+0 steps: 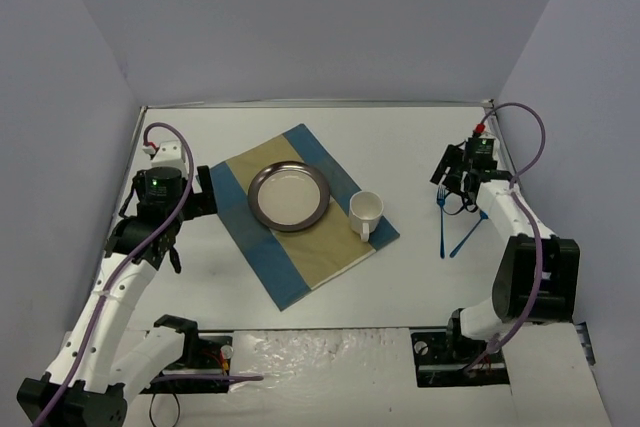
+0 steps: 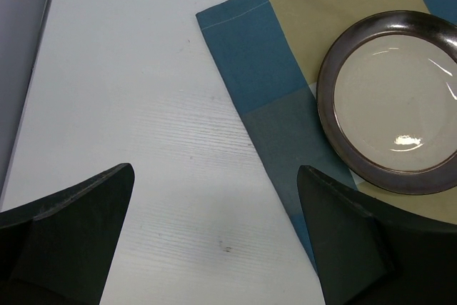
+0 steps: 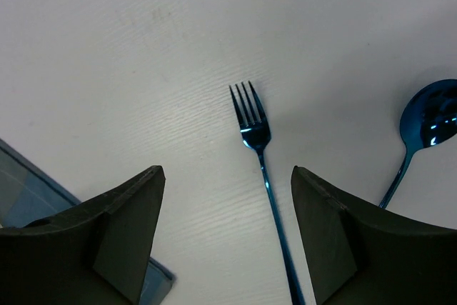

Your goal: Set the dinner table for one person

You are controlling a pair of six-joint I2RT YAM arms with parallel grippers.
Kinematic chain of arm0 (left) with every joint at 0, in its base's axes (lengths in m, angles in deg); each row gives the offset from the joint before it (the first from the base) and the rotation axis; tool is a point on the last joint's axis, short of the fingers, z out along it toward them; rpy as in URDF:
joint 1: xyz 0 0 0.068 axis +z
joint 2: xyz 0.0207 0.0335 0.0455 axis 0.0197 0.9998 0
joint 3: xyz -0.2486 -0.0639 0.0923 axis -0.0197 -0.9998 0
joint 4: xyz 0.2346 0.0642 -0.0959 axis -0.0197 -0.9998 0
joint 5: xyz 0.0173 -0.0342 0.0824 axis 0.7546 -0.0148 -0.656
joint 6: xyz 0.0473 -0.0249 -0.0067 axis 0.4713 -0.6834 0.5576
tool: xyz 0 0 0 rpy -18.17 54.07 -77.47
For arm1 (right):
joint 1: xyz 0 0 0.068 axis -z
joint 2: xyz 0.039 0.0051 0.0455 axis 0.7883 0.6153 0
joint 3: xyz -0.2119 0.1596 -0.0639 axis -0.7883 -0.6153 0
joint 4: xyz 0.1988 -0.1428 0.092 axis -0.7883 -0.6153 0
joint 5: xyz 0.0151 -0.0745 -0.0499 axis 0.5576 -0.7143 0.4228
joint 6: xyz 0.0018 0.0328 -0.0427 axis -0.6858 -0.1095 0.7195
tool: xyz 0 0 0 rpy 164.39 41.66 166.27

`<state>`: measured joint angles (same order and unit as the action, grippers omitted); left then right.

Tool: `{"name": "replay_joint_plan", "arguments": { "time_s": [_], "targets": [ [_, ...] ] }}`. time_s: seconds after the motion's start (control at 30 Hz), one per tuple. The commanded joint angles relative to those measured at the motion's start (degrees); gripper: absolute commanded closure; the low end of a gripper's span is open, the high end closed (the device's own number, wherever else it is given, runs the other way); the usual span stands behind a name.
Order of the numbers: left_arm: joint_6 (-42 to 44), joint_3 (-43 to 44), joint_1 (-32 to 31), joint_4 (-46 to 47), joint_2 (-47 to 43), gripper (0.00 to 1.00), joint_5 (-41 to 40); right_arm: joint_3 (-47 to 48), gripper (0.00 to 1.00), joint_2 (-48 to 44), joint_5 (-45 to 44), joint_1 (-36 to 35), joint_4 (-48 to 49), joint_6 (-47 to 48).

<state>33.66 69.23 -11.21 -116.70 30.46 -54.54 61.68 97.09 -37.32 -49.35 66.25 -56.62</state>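
Observation:
The white dinner table (image 1: pixel 400 142) carries a blue-and-tan striped mat (image 1: pixel 305 212). On the mat stand a cream plate with a dark rim (image 1: pixel 289 196) and a white cup (image 1: pixel 365 213). A blue fork (image 1: pixel 441 222) and a blue spoon (image 1: pixel 468 233) lie on the bare table to the right of the mat. My left gripper (image 1: pixel 207 203) is open and empty at the mat's left edge. In the left wrist view it (image 2: pixel 216 171) hovers over bare table, with the mat (image 2: pixel 264 55) and plate (image 2: pixel 396 98) to its right. My right gripper (image 3: pixel 227 171) is open above the fork (image 3: pixel 251 126), with the spoon (image 3: pixel 428 116) to the right.
Grey walls close the table on the left, back and right. The table's thin metal rim (image 1: pixel 310 105) runs along the far edge. A corner of the mat (image 3: pixel 28 183) shows at the lower left of the right wrist view. The arm bases stand at the near edge.

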Motion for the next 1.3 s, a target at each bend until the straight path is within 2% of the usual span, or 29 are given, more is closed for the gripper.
{"name": "replay_joint_plan", "arguments": {
  "time_s": [0.0, 0.17, 0.4, 0.6, 0.8, 0.9, 1.1, 1.27],
  "targets": [
    [-0.6, 0.8, 0.4, 2.5, -1.6, 0.04, 1.7, -0.6, 0.32, 3.3, 9.2, 5.4, 9.7, 5.2],
    [-0.8, 0.5, 0.7, 2.9, -2.4, 0.04, 3.0, 0.9, 0.32, 7.2, 9.8, 7.1, 10.4, 11.9],
    [-0.8, 0.4, 0.9, 3.0, -2.5, 0.04, 4.1, 1.3, 0.35, 12.8, 16.5, 7.3, 17.3, 20.6],
    [-0.7, 0.1, 0.9, 3.1, -3.0, 0.04, 4.2, 2.0, 0.36, 17.1, 21.1, 8.3, 18.4, 24.9],
    [-0.6, 0.0, 1.0, 3.2, -2.9, 0.05, 4.5, 1.1, 0.39, 19.1, 22.0, 8.6, 19.1, 24.2],
    [-0.6, 0.0, 1.0, 3.3, -2.7, 0.04, 4.7, 0.5, 0.45, 18.2, 19.2, 8.7, 18.9, 22.5],
    [-0.5, 0.0, 1.2, 3.2, -2.9, 0.05, 4.8, 0.1, 0.47, 16.4, 12.0, 8.7, 16.8, 19.6],
    [-0.5, -0.1, 1.3, 3.2, -2.9, 0.05, 4.7, 0.9, 0.48, 17.6, 15.4, 8.5, 16.6, 21.2]
  ]
}}
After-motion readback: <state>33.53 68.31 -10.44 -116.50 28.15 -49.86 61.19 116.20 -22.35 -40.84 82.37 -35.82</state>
